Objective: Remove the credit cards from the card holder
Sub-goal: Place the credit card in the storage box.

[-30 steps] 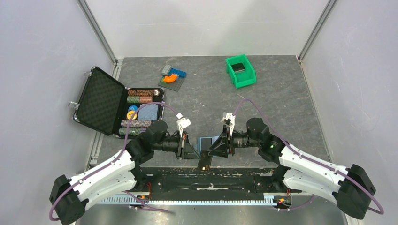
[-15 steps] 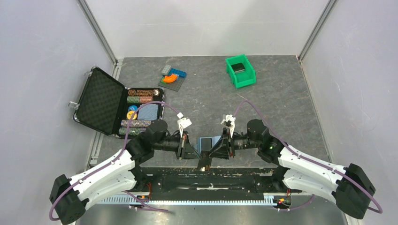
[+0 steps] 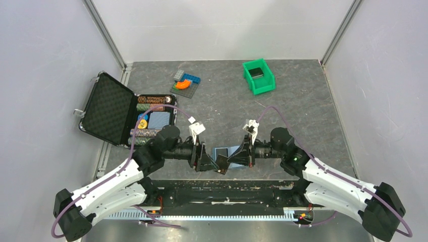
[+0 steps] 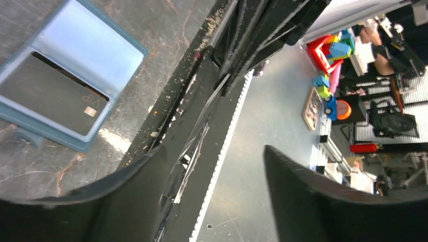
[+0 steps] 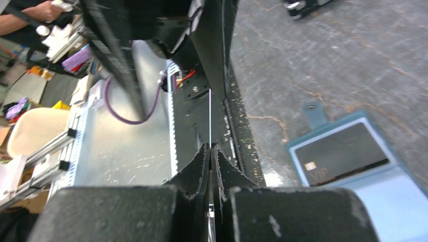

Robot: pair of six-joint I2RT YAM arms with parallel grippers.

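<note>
Grey table [image 3: 303, 111] is bearing the open card holder [image 4: 96, 55]. Right gripper [image 5: 210, 151] is pinching a thin credit card [image 5: 210, 116] by its edge, looking stiff and slick — left gripper [image 4: 214, 151] is standing open.

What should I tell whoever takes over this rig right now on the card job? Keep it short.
Left gripper: jaws open, gripping nothing.
Right gripper: jaws shut on one credit card, held edge-on above the near edge of the table.
Card holder: lying open on the table by the grippers, with a second card in its slot.
Done: one card is out.
Left: set that card down, then pull the second card out of the slot.
</note>
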